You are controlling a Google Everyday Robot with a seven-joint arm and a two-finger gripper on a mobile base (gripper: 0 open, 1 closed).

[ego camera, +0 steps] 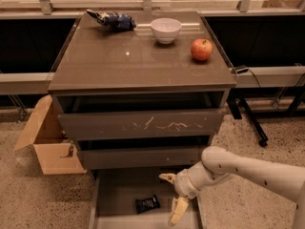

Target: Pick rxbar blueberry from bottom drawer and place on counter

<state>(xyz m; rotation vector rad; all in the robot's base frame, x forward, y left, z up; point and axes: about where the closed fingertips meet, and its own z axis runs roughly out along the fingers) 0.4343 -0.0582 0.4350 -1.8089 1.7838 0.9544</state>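
The rxbar blueberry (147, 203), a small dark bar with white lettering, lies flat on the floor of the open bottom drawer (119, 190). My gripper (172, 197) hangs over the drawer's right part, just right of the bar and not touching it. Its two pale fingers are spread apart, one high near the middle drawer's lower edge, one low. It is open and empty. The white arm comes in from the right. The glossy counter (119, 61) tops the cabinet.
On the counter are a blue-and-white snack bag (113, 19) at the back left, a white bowl (166, 29) and a red apple (201, 49). The top drawer has a scratched front (162, 125). An open cardboard box (47, 144) stands on the floor to the left.
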